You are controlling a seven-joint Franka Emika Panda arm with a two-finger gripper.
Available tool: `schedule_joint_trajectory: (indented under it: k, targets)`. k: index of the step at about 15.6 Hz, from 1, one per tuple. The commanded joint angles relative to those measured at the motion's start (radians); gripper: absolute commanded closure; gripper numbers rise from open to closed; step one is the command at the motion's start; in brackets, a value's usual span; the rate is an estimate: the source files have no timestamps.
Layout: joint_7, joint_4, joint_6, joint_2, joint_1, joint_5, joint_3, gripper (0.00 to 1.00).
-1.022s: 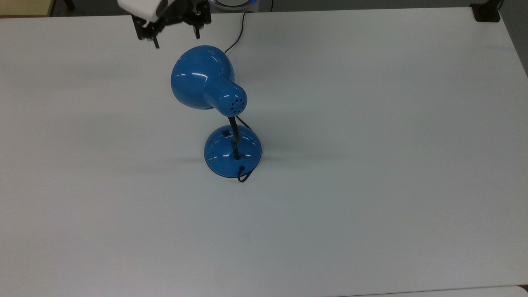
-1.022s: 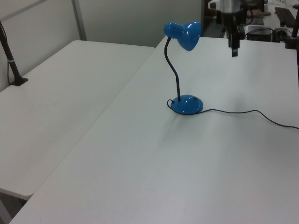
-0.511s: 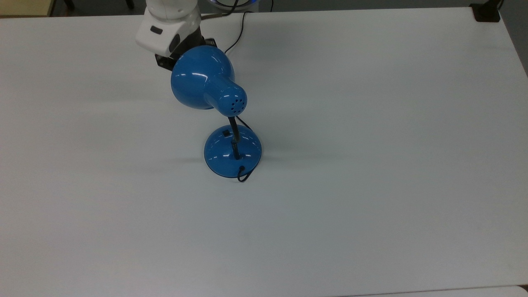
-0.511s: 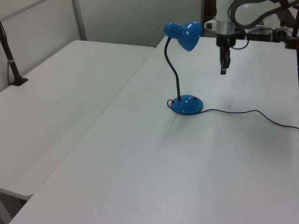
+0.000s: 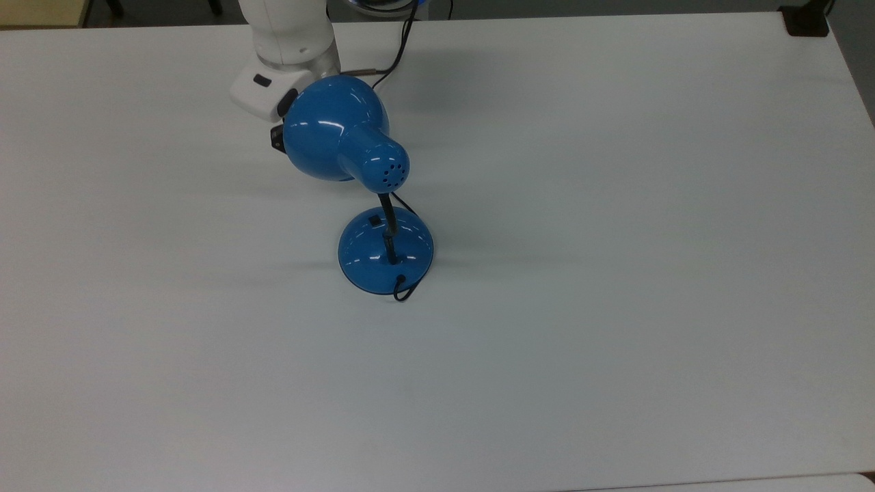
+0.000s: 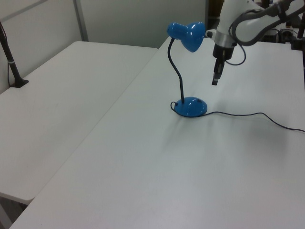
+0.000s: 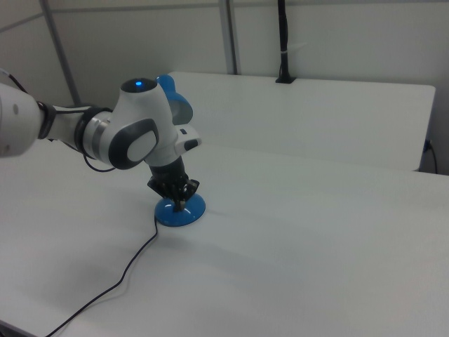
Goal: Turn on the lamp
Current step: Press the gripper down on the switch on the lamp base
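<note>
since a second ago gripper [image 6: 215,81] dropped toward lamp [image 6: 189,106]; now above the base, switch [image 5: 374,221] lower and to the left view's left. fingers look clenched.

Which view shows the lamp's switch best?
The top view: the switch is a small black square on the upper side of the blue base, unobstructed. The left view has the base side-on, with the switch just a small dark patch on its upper right. In the right view the gripper stands in front of the base.
</note>
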Motion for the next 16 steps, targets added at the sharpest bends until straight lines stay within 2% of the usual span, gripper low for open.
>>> schedule_joint_trajectory:
  k: [1, 6, 16]
  targets:
    - [0.072, -0.016, 0.091, 0.026, 0.015, 0.023, 0.000, 1.00]
    - [0.086, -0.012, 0.145, 0.058, 0.046, 0.097, 0.002, 1.00]
    - [0.119, 0.028, 0.163, 0.123, 0.077, 0.104, 0.017, 1.00]
